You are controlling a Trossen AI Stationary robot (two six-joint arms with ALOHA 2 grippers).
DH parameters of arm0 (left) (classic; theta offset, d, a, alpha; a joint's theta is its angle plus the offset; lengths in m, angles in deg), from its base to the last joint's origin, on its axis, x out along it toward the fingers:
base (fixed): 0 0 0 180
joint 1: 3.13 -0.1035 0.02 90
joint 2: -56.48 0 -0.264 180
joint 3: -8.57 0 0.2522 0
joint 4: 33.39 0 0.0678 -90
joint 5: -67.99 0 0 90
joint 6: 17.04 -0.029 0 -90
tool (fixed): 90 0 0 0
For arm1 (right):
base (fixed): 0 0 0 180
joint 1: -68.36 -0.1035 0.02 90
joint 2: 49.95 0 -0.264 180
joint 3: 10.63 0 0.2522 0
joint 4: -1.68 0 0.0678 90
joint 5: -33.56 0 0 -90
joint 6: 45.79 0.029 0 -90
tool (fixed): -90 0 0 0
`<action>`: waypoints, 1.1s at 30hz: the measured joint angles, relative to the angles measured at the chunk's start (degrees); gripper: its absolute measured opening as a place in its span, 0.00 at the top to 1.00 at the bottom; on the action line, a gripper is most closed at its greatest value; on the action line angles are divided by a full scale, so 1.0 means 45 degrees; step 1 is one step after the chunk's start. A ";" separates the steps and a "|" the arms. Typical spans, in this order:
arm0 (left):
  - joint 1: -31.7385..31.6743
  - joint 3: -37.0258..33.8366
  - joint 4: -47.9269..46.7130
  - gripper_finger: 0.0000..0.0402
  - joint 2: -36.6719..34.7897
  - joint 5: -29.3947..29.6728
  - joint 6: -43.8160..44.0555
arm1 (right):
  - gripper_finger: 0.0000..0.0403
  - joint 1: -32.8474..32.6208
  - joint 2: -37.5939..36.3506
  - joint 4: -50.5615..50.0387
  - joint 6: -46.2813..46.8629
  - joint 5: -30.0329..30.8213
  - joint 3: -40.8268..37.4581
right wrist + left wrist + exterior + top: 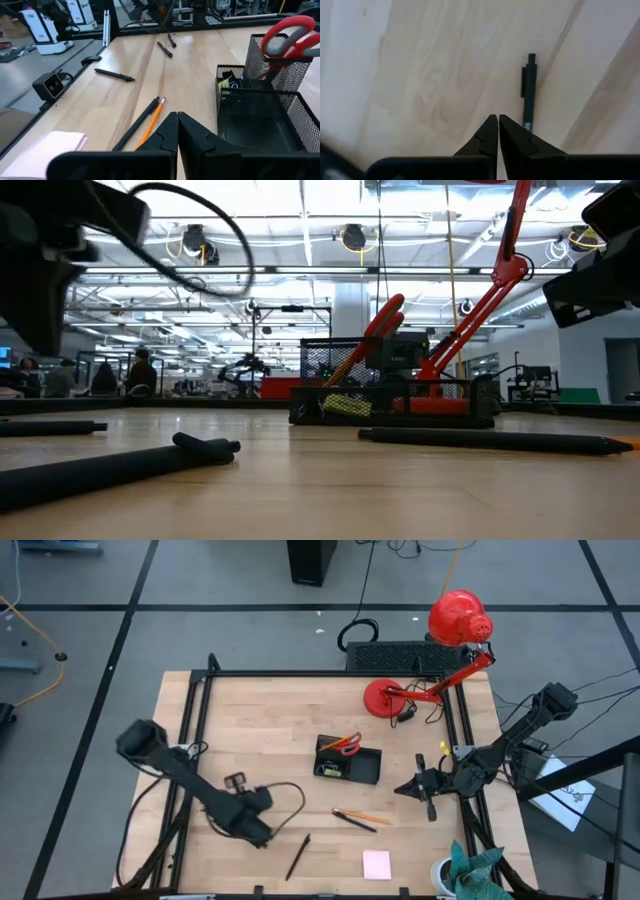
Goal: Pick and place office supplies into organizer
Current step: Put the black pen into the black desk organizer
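The left gripper (268, 840) hangs low over the front left of the table (270, 730), fingers (487, 136) pressed together and holding nothing. A black pen (298, 857) lies on the wood just to its right, close to the fingertips but not touching them. Farther right, near the middle of the table, stands the black mesh organizer (352, 766), with red-handled scissors (347, 744) upright in its taller section. In front of the organizer, a second black pen (354, 821) and an orange pencil (366, 816) lie side by side, and a pink sticky-note pad (377, 864) rests near the front edge. The right gripper (404, 789) hovers just right of the organizer, fingers closed and empty, with the pen and pencil near it.
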 joint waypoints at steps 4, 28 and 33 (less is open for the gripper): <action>0.0196 -0.1103 0.1021 0.94 -0.1301 -0.0087 0.1993 | 1.00 0.0003 0.0000 -0.0015 -0.0099 0.0014 0.0000; -0.0506 -0.1924 0.4465 0.46 -0.0359 -0.0583 -0.0374 | 0.91 0.0369 0.0000 0.0014 -0.0680 0.0714 0.0000; -0.1096 -0.3008 0.5619 0.51 -0.0359 -0.1336 -0.0379 | 0.91 0.0369 0.0000 -0.0012 -0.0414 0.0700 0.0000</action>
